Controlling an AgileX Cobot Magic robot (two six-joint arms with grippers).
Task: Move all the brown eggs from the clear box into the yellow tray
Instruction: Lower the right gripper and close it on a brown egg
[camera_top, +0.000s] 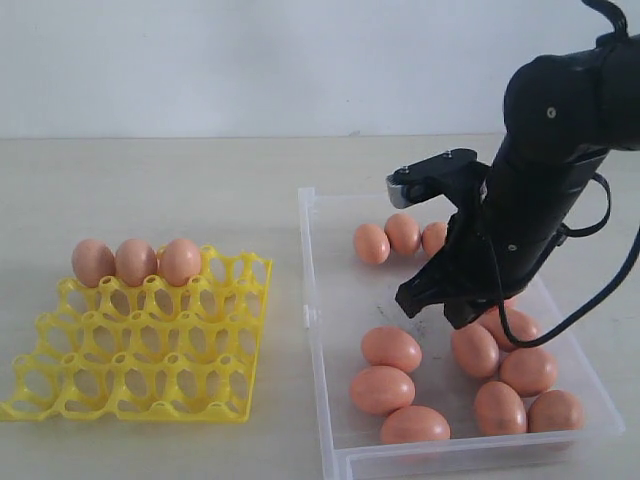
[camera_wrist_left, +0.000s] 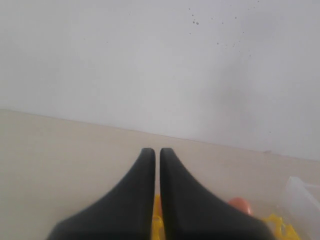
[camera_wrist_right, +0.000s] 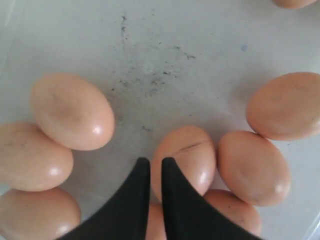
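Observation:
Three brown eggs sit in the back row of the yellow tray on the left. Several more eggs lie in the clear box, three at its far end and the others towards the near end. My right gripper hangs shut and empty just above the near cluster. In the right wrist view its tips sit over the edge of one egg. My left gripper is shut and empty, held level off to the side, with the tray and one egg beyond its fingers. The exterior view does not show it.
The tray and box rest on a beige table in front of a white wall. The box floor has dark scuff marks. A corner of the box shows in the left wrist view. A black cable loops from the right arm.

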